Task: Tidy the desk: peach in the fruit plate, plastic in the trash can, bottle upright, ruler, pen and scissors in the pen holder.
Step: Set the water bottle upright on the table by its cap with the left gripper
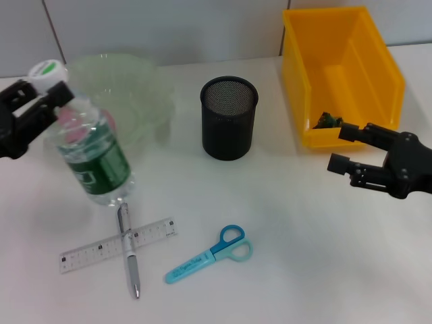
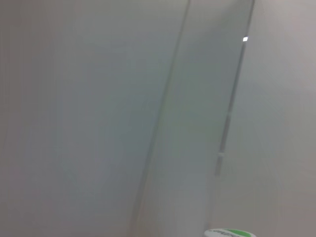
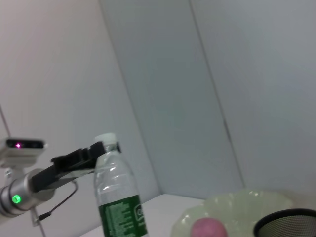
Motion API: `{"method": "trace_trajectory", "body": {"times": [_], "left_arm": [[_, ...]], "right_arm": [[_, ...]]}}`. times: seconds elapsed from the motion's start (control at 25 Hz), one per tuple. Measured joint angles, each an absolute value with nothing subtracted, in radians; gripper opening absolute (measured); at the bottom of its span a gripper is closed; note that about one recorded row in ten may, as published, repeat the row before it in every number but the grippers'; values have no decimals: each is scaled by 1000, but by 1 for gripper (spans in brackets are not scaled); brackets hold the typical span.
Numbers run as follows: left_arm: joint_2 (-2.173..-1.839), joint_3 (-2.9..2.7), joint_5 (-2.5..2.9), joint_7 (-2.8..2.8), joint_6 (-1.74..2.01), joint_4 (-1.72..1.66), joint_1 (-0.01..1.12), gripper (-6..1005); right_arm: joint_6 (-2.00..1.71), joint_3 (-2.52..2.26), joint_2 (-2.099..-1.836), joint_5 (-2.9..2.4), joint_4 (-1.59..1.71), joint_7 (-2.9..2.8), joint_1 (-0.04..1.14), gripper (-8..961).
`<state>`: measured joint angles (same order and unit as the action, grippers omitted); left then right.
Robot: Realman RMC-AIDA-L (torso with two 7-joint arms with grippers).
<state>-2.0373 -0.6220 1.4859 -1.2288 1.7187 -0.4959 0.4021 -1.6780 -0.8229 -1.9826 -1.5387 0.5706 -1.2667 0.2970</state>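
Nearest the lens lie the pen (image 1: 129, 253) crossed over the ruler (image 1: 116, 246), with the scissors (image 1: 210, 255) just beside, all flat on the white desk (image 1: 317, 256) and not yet in the mesh pen holder (image 1: 229, 117). Left gripper (image 1: 42, 96) has its jaws clenched on the neck of the bottle (image 1: 94, 158), which is tilted, base off the desk, likely mid-righting. Behind it the peach (image 3: 208, 229) sits in the fruit plate (image 1: 138, 84). Right gripper (image 1: 345, 148) hangs with jaws released by the yellow trash can (image 1: 337, 40), plastic (image 1: 327, 120) inside. Pale wall panels stand behind.
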Motion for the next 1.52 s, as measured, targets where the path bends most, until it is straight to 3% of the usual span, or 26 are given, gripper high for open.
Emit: {"method": "trace_trajectory", "body": {"times": [0.32, 1.52], "left_arm": [[-2067, -563, 1484, -1029, 1641, -475, 374, 441], [-2072, -570, 1468, -716, 1497, -288, 407, 440]], "right_arm": [[-1654, -796, -1979, -1550, 571, -1293, 298, 814], [-1633, -788, -1980, -1552, 571, -1324, 293, 814]]}}
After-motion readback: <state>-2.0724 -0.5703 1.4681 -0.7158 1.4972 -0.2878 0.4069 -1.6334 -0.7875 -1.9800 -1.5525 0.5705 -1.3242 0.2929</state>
